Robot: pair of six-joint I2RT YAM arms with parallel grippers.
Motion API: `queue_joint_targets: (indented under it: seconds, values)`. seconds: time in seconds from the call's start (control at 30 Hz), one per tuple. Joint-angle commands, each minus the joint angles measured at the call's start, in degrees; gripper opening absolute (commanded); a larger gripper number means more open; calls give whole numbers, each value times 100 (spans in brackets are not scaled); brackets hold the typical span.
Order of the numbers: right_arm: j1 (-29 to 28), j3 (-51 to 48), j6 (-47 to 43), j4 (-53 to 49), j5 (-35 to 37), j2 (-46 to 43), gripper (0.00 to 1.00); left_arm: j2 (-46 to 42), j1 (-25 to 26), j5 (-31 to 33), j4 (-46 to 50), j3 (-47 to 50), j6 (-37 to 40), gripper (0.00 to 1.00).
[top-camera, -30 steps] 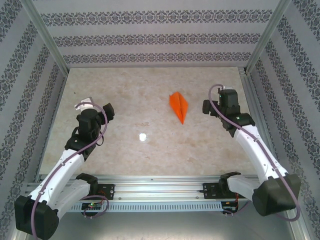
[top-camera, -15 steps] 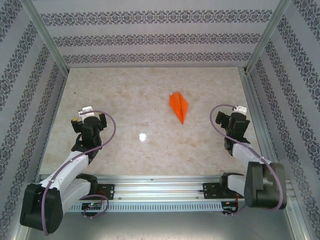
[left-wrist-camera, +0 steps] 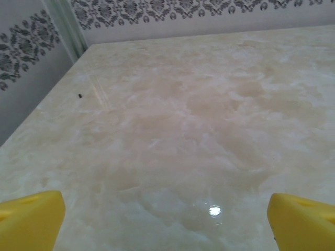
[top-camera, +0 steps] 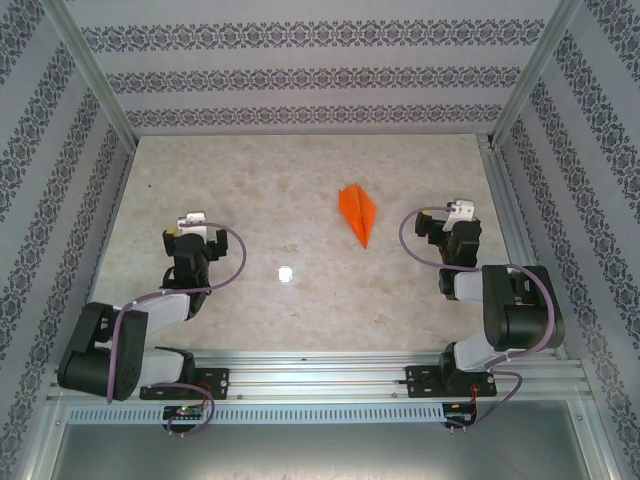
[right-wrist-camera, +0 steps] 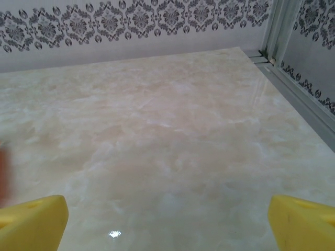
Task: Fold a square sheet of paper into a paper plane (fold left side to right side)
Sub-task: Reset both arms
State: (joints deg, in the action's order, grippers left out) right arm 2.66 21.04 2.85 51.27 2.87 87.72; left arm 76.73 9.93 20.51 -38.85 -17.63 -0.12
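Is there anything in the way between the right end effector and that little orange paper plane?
Nothing visible stands in the way. The paper plane lies by itself on the table, to the left of the right end effector, and only bare surface separates them. The jaws stand open and hold nothing.

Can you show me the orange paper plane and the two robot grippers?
paper plane (top-camera: 358, 212): top view, middle of its folded body.
left gripper (left-wrist-camera: 166, 222): left wrist view, midway between its yellow fingertips.
right gripper (right-wrist-camera: 167, 222): right wrist view, midway between its yellow fingertips.

Left arm (top-camera: 165, 305) and right arm (top-camera: 515, 310) sit folded up tight, jaws spread wide and empty.
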Motion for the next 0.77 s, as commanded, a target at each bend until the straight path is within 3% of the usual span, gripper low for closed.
queue_joint_targets:
  seconds: [0.0,0.1,0.17,0.3,0.73]
  values:
    - [-16,-56,-84,580,-53,23,98,607,-76,-626,-1313,-102,379,100]
    - [-33,-58,-90,608,-41,17,98,1405,-169,-930,-2014,-162,452,100]
    - [-45,-65,-110,596,-50,22,98,1220,-280,-1093,-1171,-413,305,100]
    - [-113,-99,-200,671,-57,21,98,1278,-518,-1295,-1068,-525,100,100]
    - [-146,-38,-186,542,175,8,98,1267,-519,-1295,-1028,-528,100,100]
